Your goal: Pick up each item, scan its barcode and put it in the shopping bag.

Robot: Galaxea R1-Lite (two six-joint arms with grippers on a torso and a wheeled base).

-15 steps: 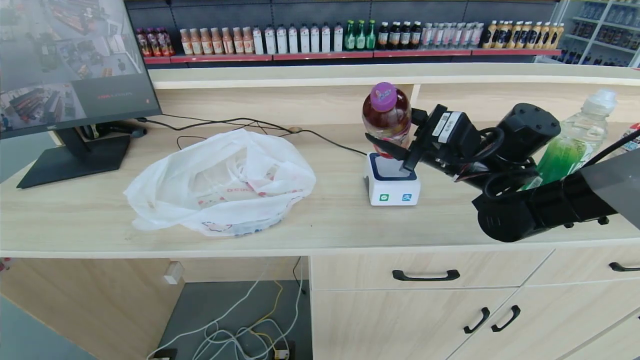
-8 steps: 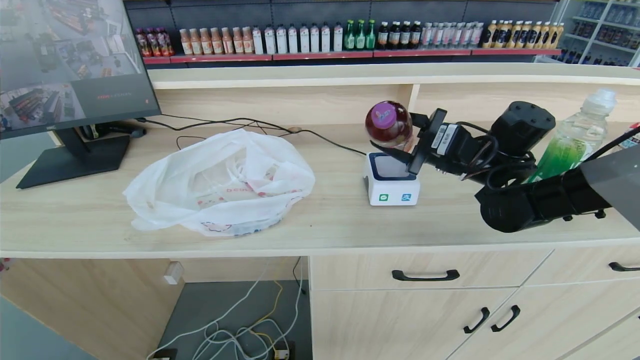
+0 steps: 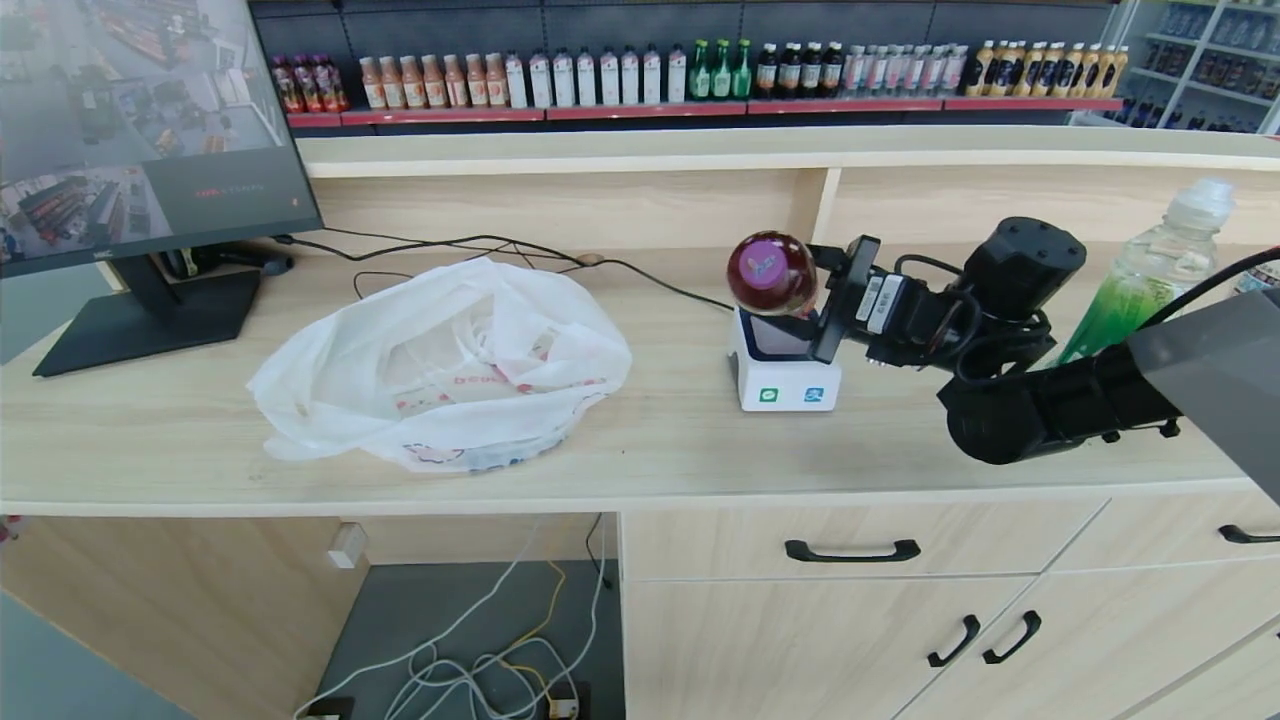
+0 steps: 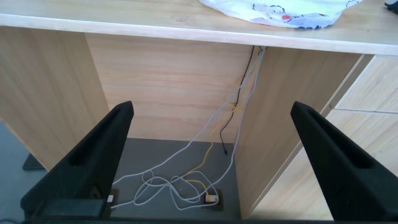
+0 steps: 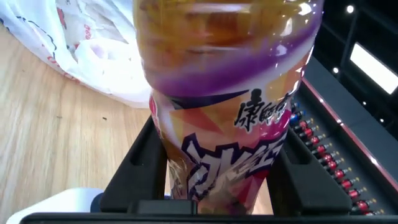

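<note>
**Purple-capped bottle over the scanner**

Held across its labelled body: purple-capped drink bottle (image 3: 771, 273), tipped over with the cap facing the head camera. Poised over the window of the white barcode scanner (image 3: 786, 375), toward its 12 o'clock edge; contact with the scanner impossible to tell. Clamped by the right gripper (image 3: 797, 303), jaws drawn narrow onto the bottle, dark fingers (image 5: 134, 171) flanking the label on both sides.

At 9 o'clock from the scanner, well apart: white plastic shopping bag (image 3: 440, 365), slumped on the wooden counter (image 3: 680, 450), mouth open upward. At 3 o'clock, beyond the right arm: clear bottle with a green label (image 3: 1140, 280), upright. At 10 o'clock, past the bag: monitor (image 3: 140, 120) on its stand.

Below counter level: left gripper (image 4: 211, 112), jaws spread wide, holding nothing, facing the recess under the counter and loose cables (image 4: 180, 180) on the floor.
</note>
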